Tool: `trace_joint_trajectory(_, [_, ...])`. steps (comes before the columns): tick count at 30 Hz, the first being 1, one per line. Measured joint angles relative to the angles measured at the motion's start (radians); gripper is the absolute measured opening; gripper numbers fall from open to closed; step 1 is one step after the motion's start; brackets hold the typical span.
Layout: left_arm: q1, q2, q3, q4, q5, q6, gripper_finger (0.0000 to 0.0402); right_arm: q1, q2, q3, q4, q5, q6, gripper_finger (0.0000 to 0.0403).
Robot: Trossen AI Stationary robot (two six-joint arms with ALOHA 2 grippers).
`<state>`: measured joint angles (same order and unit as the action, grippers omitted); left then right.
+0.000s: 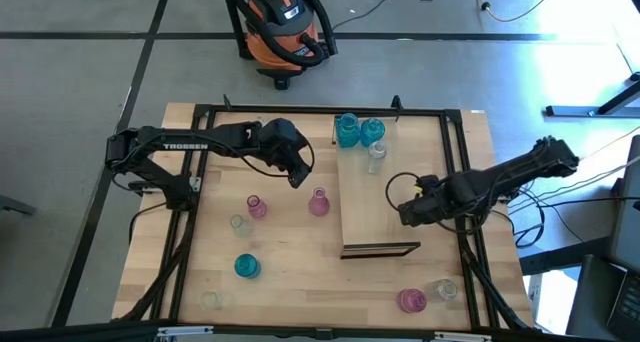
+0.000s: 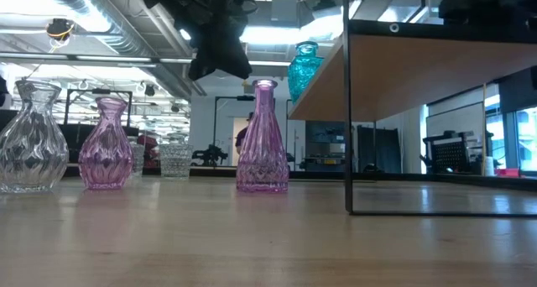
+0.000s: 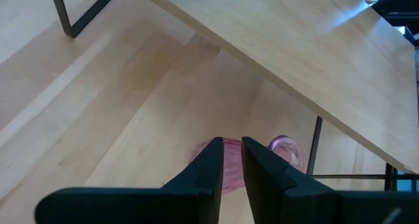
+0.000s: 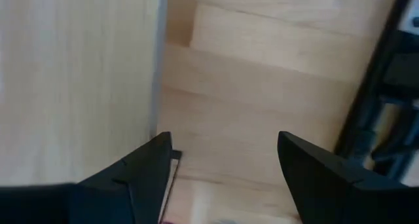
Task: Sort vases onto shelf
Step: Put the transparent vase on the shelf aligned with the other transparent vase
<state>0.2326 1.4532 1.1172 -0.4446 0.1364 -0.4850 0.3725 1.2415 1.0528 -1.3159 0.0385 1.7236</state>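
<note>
The upright pink vase [image 1: 318, 201] stands beside the shelf's [image 1: 380, 207] long edge, seemingly just below the left gripper [image 1: 298, 175] — fingers nearly pressed together, empty; the right gripper [image 1: 408, 214] is spread, farther off.

Two black jointed arms, white TROSSEN lettering, dark wedge-shaped fingers [image 3: 204, 175]

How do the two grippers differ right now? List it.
The left gripper has its fingers nearly shut, with only a thin slit; the right gripper stands partly open. The left hangs over a pink vase beside the shelf; the right sits at the shelf's opposite edge, over bare wood. Both hold nothing.
</note>
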Motion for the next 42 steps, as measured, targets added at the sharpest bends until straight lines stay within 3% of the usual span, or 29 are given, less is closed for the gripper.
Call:
trace_joint_trajectory(13, [0.003, 0.000, 0.000, -0.017, 0.003, 0.025, 0.0048, 0.000, 0.008, -0.001, 0.080, 0.032, 0.012, 0.0264])
trace_joint_trajectory(24, [0.009, 0.000, 0.000, -0.023, 0.027, 0.025, 0.0048, 0.006, -0.023, 0.004, -0.047, -0.072, 0.012, 0.0264])
trace_joint_trajectory(31, [0.009, 0.000, 0.000, -0.044, 0.038, 0.025, 0.0048, 0.162, -0.037, 0.088, -0.046, -0.162, 0.107, 0.0264])
trace_joint_trajectory(42, [0.009, 0.000, 0.000, -0.043, 0.040, 0.067, 0.0048, 0.492, -0.020, 0.143, 0.144, -0.206, 0.541, 0.0264])
